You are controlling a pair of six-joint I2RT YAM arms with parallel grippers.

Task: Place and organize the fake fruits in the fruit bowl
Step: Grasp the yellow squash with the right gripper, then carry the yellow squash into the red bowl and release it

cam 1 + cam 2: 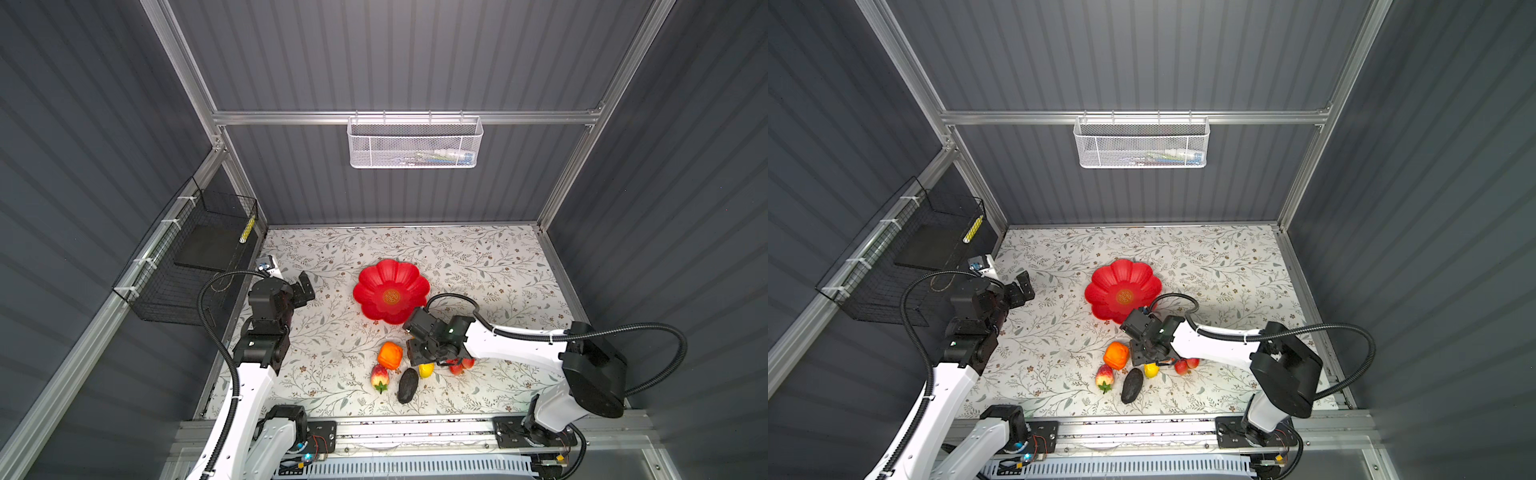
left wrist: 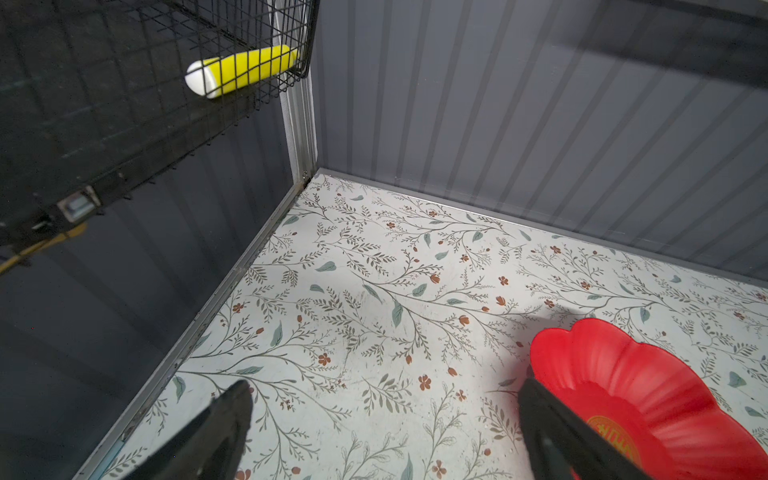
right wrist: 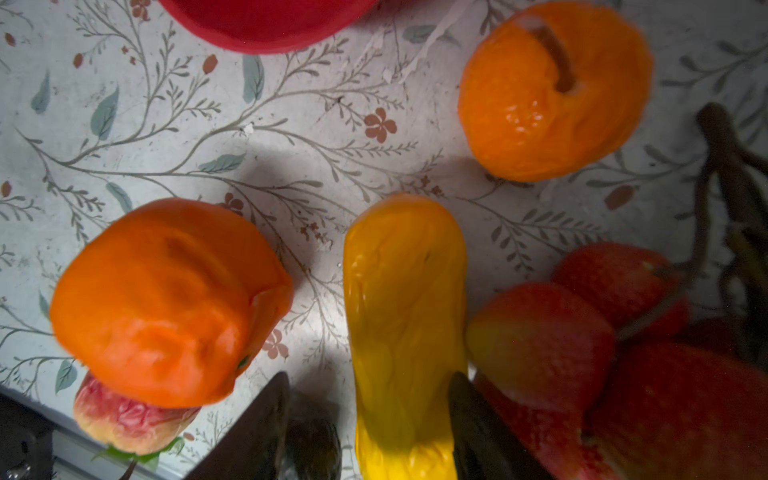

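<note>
The right wrist view shows a round orange [image 3: 552, 95] that the right arm [image 1: 519, 345] mostly covers in both top views. The right gripper [image 3: 370, 378] straddles the yellow fruit [image 3: 403, 299]; clamping cannot be confirmed. The left gripper [image 2: 386, 386] stands spread wide, apart from the red bowl [image 1: 374, 280]. Strawberry [image 1: 380, 376], avocado [image 1: 408, 385] and berries [image 3: 540, 345] crowd on the floral table [image 1: 332, 332], grey walls [image 1: 395, 62] around.

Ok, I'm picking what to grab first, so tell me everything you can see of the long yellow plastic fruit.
The long yellow plastic fruit is glossy, with shallow creases and one rounded, more orange end. It lies flat on the floral-patterned tabletop, outside the glossy red flower-shaped bowl. It sits between the jaws of the right gripper, which hides most of it in both top views; whether they pinch it is unclear. The red berry bunch touches one side.
</note>
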